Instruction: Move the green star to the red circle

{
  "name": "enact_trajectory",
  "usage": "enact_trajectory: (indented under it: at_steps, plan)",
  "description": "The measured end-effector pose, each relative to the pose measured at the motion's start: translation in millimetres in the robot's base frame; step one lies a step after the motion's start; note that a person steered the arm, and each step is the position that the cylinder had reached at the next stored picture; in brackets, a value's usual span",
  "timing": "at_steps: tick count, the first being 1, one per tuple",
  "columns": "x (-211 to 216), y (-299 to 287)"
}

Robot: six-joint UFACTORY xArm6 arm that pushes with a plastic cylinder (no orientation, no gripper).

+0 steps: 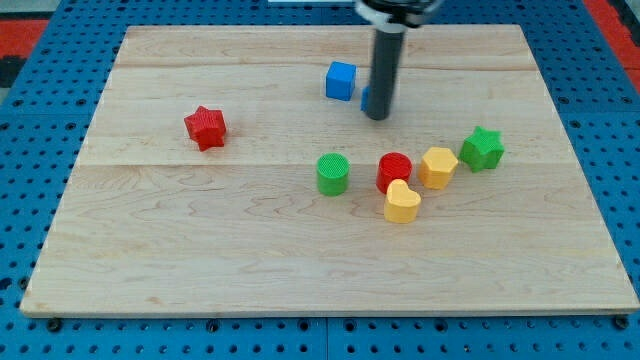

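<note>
The green star point(482, 148) lies at the view's right on the wooden board. The red circle point(394, 171) stands left of it, with a yellow hexagon-like block point(437, 167) between them, touching or nearly touching the red circle. My tip point(378, 116) rests on the board above the red circle, well to the upper left of the green star, touching neither. A blue block point(366, 98) is partly hidden behind the rod.
A blue cube point(340, 80) sits left of the rod. A green circle point(332, 173) stands left of the red circle. A yellow heart-like block point(402, 202) lies just below the red circle. A red star point(205, 127) lies at the left.
</note>
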State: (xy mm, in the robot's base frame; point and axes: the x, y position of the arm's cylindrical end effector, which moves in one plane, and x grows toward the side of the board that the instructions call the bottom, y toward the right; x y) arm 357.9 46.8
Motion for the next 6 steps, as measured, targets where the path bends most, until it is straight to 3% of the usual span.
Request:
enact_trajectory:
  at_steps: [1, 2, 4, 5, 6]
  plan:
    - [6.5, 47.8]
    - [-18.0, 124.4]
    - [55.2, 217.3]
    - [79.0, 159.4]
    - [60.4, 95.8]
